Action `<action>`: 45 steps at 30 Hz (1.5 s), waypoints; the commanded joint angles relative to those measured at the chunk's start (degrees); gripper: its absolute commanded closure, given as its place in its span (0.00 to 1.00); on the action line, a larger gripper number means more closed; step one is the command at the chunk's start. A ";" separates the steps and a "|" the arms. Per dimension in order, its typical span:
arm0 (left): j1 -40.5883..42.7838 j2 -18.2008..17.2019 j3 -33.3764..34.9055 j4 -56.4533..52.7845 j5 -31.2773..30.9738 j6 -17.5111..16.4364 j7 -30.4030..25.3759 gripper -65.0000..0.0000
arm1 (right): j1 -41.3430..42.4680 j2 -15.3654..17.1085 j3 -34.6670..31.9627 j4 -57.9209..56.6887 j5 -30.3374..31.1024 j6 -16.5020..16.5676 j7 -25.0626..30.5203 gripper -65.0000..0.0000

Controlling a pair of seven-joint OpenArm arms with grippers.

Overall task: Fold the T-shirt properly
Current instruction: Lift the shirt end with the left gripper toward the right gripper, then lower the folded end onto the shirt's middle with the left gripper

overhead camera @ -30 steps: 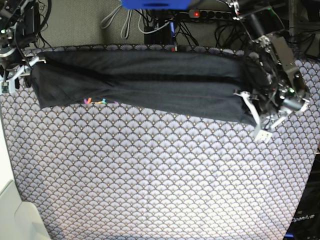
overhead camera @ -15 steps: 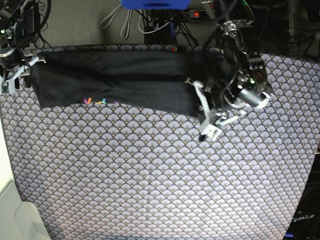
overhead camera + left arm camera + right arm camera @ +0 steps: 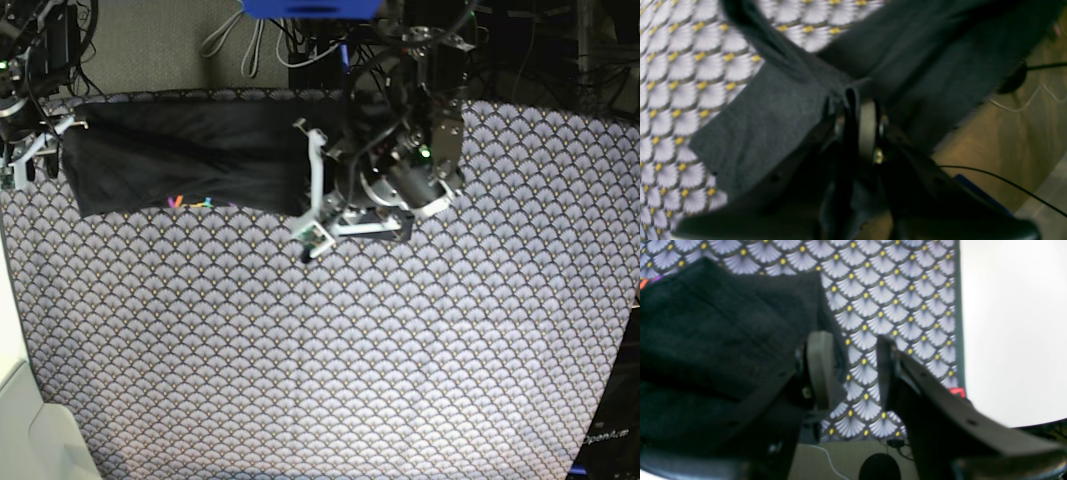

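Note:
The dark charcoal T-shirt [image 3: 180,155] lies as a long band along the far edge of the scallop-print tablecloth [image 3: 330,350]. Its small striped mark [image 3: 200,202] shows at the front hem. My left gripper [image 3: 308,205] is shut on the shirt's right end and holds it doubled over near the table's middle. The left wrist view shows its fingers [image 3: 867,126] pinching the dark fabric [image 3: 773,120]. My right gripper [image 3: 45,145] stands at the shirt's left end. In the right wrist view it [image 3: 851,373] is open, with the shirt [image 3: 723,323] against its left finger [image 3: 820,370].
Cables and a power strip [image 3: 420,28] hang behind the far table edge. A blue object [image 3: 310,8] sits at the top. A white surface [image 3: 20,420] borders the table's left side, also shown in the right wrist view [image 3: 1007,323].
My left gripper has moved far to the left with the shirt's right end, so the visible band is much shorter. The right arm has not moved.

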 commanded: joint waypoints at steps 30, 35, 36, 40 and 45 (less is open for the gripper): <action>-2.48 0.55 4.07 -8.63 -5.07 -0.22 -5.45 0.99 | -0.34 0.91 0.56 1.27 0.36 -0.23 1.33 0.65; -2.92 0.55 4.07 -10.39 -5.07 -0.13 -5.89 0.98 | -0.51 0.91 0.64 1.27 0.36 -0.23 1.33 0.65; -3.01 0.55 3.99 -10.47 -5.07 -0.13 -5.54 0.95 | -0.51 0.91 0.64 1.27 0.36 -0.23 1.33 0.65; -3.27 0.55 3.81 -10.03 -5.07 -0.31 -5.45 0.68 | -0.60 0.91 0.64 1.27 0.36 -0.23 1.33 0.65; -3.10 0.55 3.81 -9.42 -6.92 -0.40 -5.80 0.26 | -0.60 0.91 0.64 1.27 0.36 -0.23 1.33 0.65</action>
